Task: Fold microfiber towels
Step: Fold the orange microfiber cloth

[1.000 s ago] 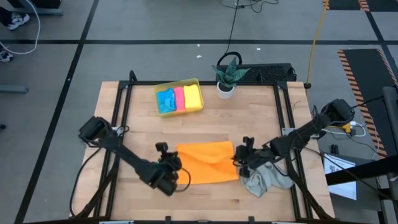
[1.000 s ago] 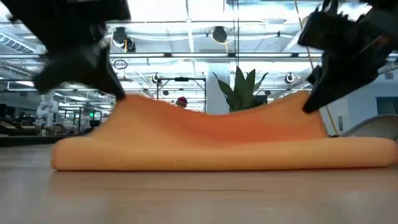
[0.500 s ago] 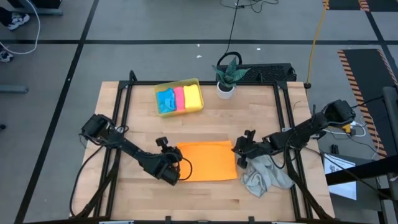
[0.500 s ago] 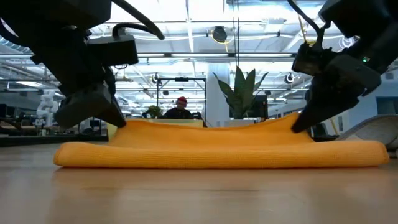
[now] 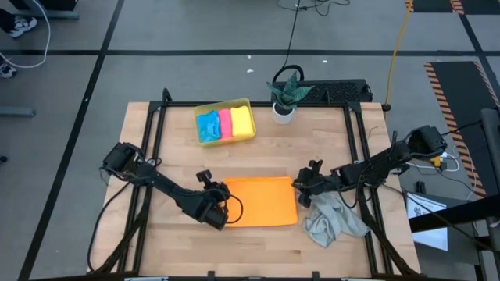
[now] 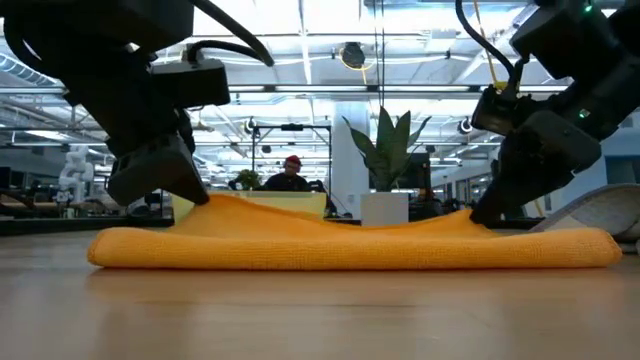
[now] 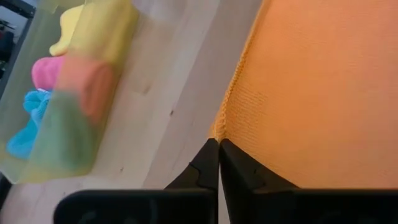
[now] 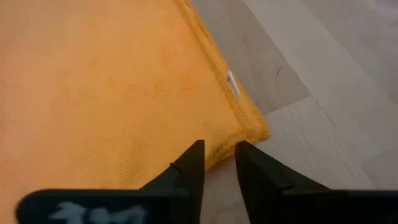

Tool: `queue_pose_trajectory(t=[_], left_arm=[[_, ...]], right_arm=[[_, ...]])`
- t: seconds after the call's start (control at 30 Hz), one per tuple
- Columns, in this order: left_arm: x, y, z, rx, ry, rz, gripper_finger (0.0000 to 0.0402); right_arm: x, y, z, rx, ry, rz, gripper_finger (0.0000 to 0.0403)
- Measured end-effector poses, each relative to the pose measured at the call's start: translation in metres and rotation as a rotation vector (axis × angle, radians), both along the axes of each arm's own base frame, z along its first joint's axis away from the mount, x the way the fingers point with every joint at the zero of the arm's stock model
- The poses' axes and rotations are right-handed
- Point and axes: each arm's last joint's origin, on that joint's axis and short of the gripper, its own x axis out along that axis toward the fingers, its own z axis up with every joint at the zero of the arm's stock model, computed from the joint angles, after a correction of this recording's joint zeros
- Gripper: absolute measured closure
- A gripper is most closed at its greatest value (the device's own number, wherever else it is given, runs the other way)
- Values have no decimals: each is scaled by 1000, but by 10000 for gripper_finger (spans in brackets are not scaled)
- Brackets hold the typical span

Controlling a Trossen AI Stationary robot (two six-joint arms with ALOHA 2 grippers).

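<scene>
We count three towels, blue (image 5: pixel 207 126), pink (image 5: pixel 225 122), yellow (image 5: pixel 243 121), folded in the tray (image 5: pixel 221 104). Orange towel (image 5: pixel 260 201) lies mid-table, folded once. Left gripper (image 5: pixel 221 191) pinches its corner; right gripper (image 5: pixel 305 186) parted, letting go. Grey towel (image 5: pixel 332 222) lies crumpled and unfolded.

We count five towels: one orange towel (image 5: pixel 262 201) flat between the two grippers, one grey towel (image 5: pixel 334 220) crumpled just beside the right gripper (image 5: pixel 301 184), and three in the one yellow tray (image 5: pixel 205 110) beyond the left gripper (image 5: pixel 225 194): blue (image 5: pixel 208 126), pink (image 5: pixel 225 122), yellow (image 5: pixel 243 120). One potted plant (image 5: pixel 284 97). Two arms.
</scene>
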Motion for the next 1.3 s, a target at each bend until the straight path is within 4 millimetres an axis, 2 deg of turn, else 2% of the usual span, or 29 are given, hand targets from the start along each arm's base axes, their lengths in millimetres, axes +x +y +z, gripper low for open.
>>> queue_pose_trajectory(t=[0.1, 0.27, 0.4, 0.47, 0.53, 0.73, 0.9, 1.1, 1.3], left_arm=[[1, 1, 0, -10, -17, 15, 371], [-1, 11, 0, 15, 32, 49, 293], [-10, 27, 12, 27, 33, 183, 239], [-12, 32, 16, 12, -3, 244, 225], [-9, 32, 20, -5, -33, 229, 220], [16, 22, 19, -124, -98, 29, 239], [25, 30, 8, -191, -181, -22, 276], [2, 51, -23, -275, -108, 73, 316], [-21, 51, -36, -247, -62, 141, 344]], right_arm=[[-1, 0, -1, -7, 4, 5, 291], [-1, -2, 4, -47, -23, -16, 259], [-2, -3, 13, -72, -79, -53, 268], [-2, -1, 17, -66, -107, -47, 281], [-1, 3, 20, -44, -134, 0, 296], [4, 20, 17, 60, -155, 193, 354], [10, 25, 0, 73, -117, 228, 398], [17, 30, -19, 105, -84, 285, 395], [39, 40, -28, 90, -46, 365, 402]])
